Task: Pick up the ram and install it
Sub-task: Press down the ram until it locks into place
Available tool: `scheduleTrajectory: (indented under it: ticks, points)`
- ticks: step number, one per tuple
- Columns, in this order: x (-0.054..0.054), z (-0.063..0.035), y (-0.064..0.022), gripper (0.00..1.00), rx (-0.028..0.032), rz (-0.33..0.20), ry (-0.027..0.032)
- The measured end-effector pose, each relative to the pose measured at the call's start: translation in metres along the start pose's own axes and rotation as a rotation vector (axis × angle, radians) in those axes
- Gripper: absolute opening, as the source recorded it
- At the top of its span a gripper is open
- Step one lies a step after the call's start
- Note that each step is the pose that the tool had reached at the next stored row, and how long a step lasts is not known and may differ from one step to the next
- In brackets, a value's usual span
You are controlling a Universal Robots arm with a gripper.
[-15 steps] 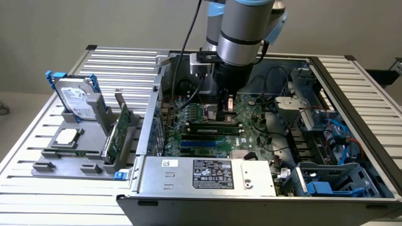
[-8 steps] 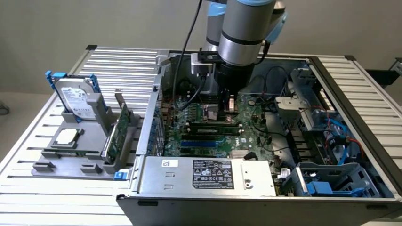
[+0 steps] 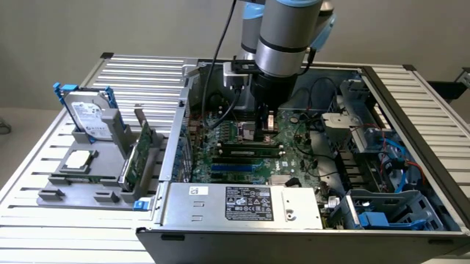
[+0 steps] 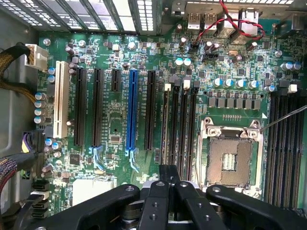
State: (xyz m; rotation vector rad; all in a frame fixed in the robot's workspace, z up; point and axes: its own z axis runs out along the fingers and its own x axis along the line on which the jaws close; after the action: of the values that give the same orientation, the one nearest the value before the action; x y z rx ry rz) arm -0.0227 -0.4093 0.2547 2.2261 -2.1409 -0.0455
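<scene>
The black two-finger gripper point(image 4: 168, 191) hangs clenched, with nothing between its fingers, low over the green motherboard point(image 4: 115, 120) inside the open grey computer case point(image 3: 242, 206), because the narrow green ram stick point(image 3: 250, 147) already sits in its slot near the board's middle.
</scene>
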Motion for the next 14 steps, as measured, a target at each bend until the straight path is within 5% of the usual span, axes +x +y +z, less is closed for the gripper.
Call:
scheduleTrajectory:
  ticks: [7, 14]
  points:
    - [0.0041, 0.0, -0.0007, 0.11, -0.0002, 0.022, -0.0015]
    - [0.0042, 0.0003, -0.0007, 0.11, -0.0017, 0.121, -0.0074]
